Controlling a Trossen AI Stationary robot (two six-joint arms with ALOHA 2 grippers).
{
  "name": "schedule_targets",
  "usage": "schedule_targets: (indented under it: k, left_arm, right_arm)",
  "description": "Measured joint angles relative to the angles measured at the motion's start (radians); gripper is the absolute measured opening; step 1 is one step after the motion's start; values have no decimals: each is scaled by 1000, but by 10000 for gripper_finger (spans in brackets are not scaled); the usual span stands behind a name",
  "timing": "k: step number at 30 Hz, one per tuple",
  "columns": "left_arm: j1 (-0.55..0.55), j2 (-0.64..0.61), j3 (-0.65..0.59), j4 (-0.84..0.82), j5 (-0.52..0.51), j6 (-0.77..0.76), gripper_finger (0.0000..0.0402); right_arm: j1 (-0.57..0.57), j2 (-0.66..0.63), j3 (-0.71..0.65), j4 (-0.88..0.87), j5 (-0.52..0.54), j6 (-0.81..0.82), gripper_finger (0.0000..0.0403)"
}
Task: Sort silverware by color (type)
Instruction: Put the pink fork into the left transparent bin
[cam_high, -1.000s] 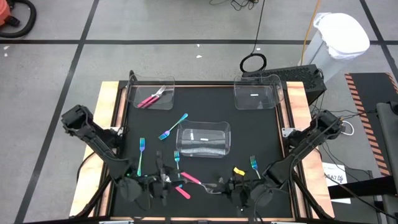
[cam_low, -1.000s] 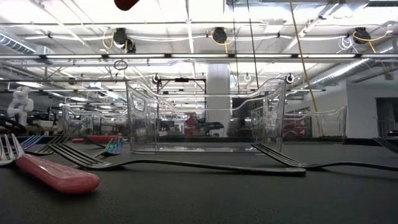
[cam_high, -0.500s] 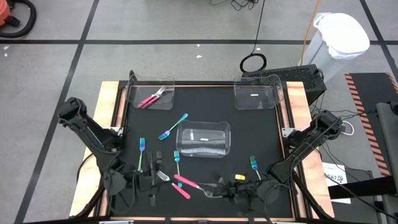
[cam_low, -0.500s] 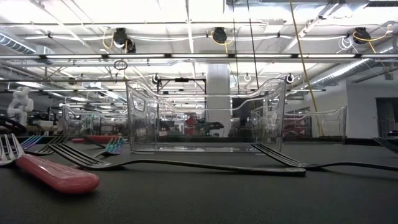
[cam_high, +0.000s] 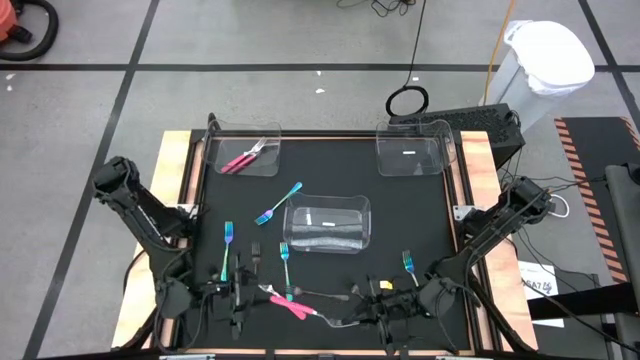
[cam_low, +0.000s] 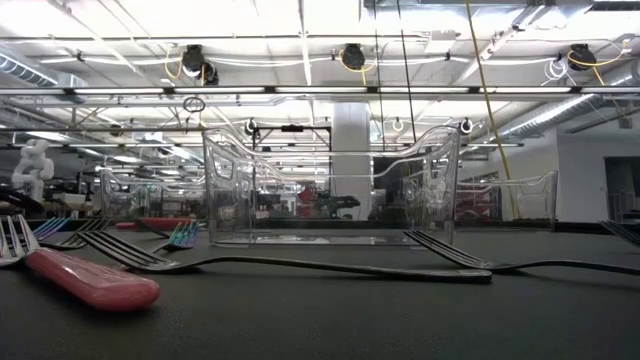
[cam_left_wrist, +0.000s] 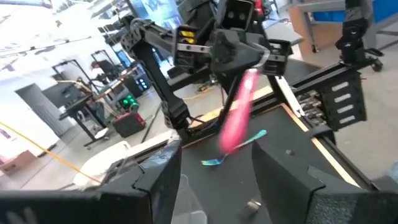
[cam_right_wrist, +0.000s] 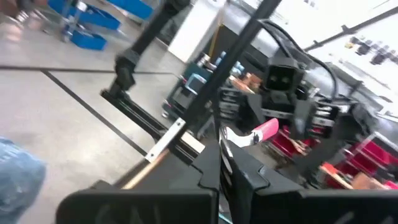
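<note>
A pink pair (cam_high: 246, 156) lies in the far-left clear bin (cam_high: 212, 160); teal forks (cam_high: 228, 248) lie loose on the black tabletop (cam_high: 400, 215) beside the central bin (cam_high: 328, 226). Near the front edge, the left gripper (cam_high: 252, 298) has its jaws parted with nothing between them. The right gripper (cam_high: 372, 305) has closed jaws on the metal end of a pink-handled piece.

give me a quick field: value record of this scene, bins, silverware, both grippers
bins: three clear bins; far-left bin holds pink-handled pieces; far-right bin and centre bin look without silverware
loose on mat: blue-teal forks, pink-handled pieces, a grey fork
left gripper: near edge, open and empty
right gripper: near edge, shut
</note>
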Motion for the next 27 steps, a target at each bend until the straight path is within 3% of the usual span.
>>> schedule_targets:
  k: [6, 15, 27]
  left_arm:
    - [30, 0, 0, 16, 105, 9, 198]
    - [34, 1, 0, 15, 118, 9, 189]
    - [34, 1, 0, -9, 130, 10, 50]
  right_arm:
    - [-16, 0, 0, 6, -33, 26, 5]
    - [-26, 0, 0, 5, -34, 34, 5]
    - [-26, 0, 1, 7, -35, 32, 6]
